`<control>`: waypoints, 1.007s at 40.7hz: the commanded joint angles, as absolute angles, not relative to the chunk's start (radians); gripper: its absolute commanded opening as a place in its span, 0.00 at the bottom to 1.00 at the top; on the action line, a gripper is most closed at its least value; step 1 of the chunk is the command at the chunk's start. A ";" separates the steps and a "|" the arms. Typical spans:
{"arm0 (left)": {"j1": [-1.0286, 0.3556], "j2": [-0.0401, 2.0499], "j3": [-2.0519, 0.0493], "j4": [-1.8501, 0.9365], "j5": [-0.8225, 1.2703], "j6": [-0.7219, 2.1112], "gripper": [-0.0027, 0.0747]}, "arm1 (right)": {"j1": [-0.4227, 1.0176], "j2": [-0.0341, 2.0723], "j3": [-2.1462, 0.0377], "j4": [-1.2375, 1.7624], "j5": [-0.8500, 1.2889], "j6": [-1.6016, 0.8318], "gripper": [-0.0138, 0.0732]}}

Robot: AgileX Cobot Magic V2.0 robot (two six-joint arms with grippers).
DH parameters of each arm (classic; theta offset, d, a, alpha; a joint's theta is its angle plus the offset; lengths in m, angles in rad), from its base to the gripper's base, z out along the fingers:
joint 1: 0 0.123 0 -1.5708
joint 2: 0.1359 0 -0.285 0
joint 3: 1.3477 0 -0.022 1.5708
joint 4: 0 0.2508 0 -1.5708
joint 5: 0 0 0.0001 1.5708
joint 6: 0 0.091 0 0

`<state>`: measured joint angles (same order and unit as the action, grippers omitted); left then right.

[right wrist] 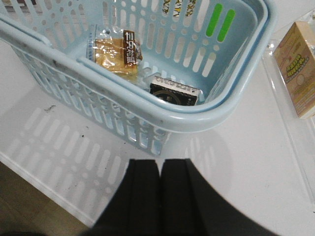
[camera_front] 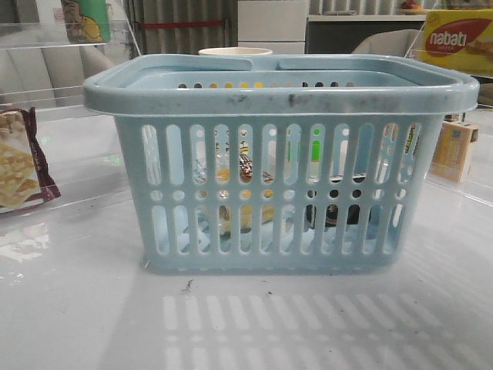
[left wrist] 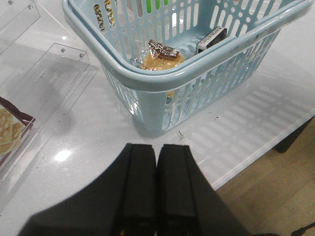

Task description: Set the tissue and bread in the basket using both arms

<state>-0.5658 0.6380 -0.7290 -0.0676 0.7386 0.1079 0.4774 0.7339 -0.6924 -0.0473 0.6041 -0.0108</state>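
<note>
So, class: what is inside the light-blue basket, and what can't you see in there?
Inside the basket lie the wrapped bread and the dark tissue pack, side by side on its floor. The near wall hides part of the floor, so that strip cannot be checked.

This looks like a robotics lab set up as a mock shop. A glossy white table (camera_front: 77, 308) carries clear acrylic display trays (left wrist: 54, 73) with packaged snacks: a cracker packet (camera_front: 19, 158) at 9 o'clock and a yellow "nabati" box (camera_front: 458, 38) at 1 o'clock. White cabinets (camera_front: 273, 23) stand at 12 o'clock.
</note>
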 commanded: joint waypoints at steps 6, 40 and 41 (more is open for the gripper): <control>-0.394 0.489 -0.576 -0.077 0.411 0.101 0.15 | 0.475 0.728 -0.720 -0.066 0.540 -0.018 0.22; -0.051 -0.025 0.007 -0.061 -0.055 0.070 0.15 | 0.475 0.728 -0.720 -0.066 0.540 -0.018 0.22; -0.051 -0.025 0.007 -0.038 -0.053 0.052 0.15 | 0.475 0.728 -0.720 -0.066 0.540 -0.018 0.22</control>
